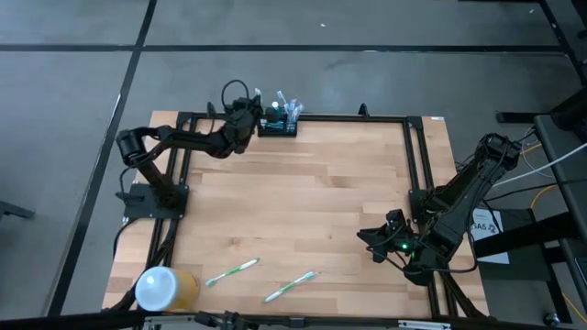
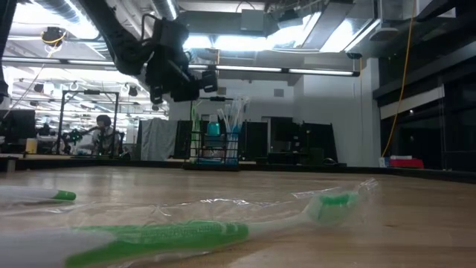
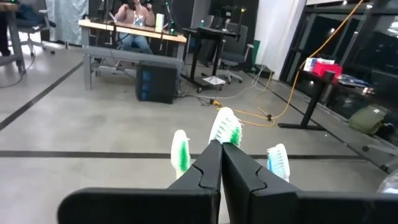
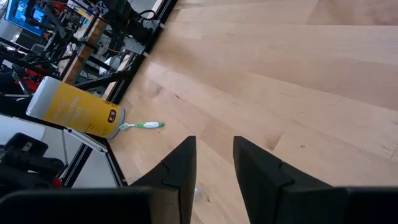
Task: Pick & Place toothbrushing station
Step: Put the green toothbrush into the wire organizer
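Observation:
The toothbrushing station (image 1: 278,127), a small black slotted rack, stands at the table's far edge with several toothbrushes upright in it (image 2: 216,138). My left gripper (image 1: 255,115) reaches level to the rack's left end, fingers shut (image 3: 219,148). A green-and-white brush head (image 3: 226,127) rises just beyond its fingertips, between two other heads. Two wrapped green toothbrushes (image 1: 232,271) (image 1: 291,286) lie flat near the front edge. My right gripper (image 1: 371,240) hovers open over the table near the right edge, with nothing between its fingers (image 4: 214,155). My left gripper is shut, with the middle brush head (image 3: 224,132) showing right past its fingertips. The fingers themselves hide the spot below the head, so I cannot tell whether they touch that brush or merely stand in front of it.
A white-and-yellow cylinder (image 1: 165,289) stands at the front left corner, next to one toothbrush (image 4: 142,126). A black frame rail (image 1: 411,156) runs along the table's sides. Bare wood (image 1: 303,197) spreads across the table's middle. A person sits at a desk far behind (image 3: 134,15).

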Robot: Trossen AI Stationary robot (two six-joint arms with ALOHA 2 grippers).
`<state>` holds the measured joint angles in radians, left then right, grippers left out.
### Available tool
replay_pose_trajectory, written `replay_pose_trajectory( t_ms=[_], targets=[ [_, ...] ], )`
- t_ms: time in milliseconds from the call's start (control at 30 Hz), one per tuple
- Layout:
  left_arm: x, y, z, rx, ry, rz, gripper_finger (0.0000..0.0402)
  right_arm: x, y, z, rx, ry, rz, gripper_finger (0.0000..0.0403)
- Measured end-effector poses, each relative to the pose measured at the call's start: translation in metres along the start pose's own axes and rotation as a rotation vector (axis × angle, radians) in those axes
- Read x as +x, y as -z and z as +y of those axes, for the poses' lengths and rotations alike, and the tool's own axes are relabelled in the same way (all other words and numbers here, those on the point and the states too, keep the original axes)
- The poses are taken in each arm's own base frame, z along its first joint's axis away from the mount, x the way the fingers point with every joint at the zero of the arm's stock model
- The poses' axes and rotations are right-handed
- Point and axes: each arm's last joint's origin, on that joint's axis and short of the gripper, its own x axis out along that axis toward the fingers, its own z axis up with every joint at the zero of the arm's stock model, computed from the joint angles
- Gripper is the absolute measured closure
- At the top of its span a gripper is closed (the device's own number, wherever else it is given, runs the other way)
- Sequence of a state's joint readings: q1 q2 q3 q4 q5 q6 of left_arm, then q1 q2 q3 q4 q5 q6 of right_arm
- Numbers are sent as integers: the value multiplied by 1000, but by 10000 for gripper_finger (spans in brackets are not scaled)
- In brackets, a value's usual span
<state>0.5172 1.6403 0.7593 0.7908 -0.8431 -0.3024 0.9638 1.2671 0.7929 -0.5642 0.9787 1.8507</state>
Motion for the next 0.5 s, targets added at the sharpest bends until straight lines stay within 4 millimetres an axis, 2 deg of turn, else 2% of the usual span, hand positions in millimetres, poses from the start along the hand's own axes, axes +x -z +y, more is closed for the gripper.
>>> replay_pose_trajectory(
  t_ms=[500],
  targets=[
    [7,9,7,-36,-41,42,400,0,0,0,0,0,0,293]
  ],
)
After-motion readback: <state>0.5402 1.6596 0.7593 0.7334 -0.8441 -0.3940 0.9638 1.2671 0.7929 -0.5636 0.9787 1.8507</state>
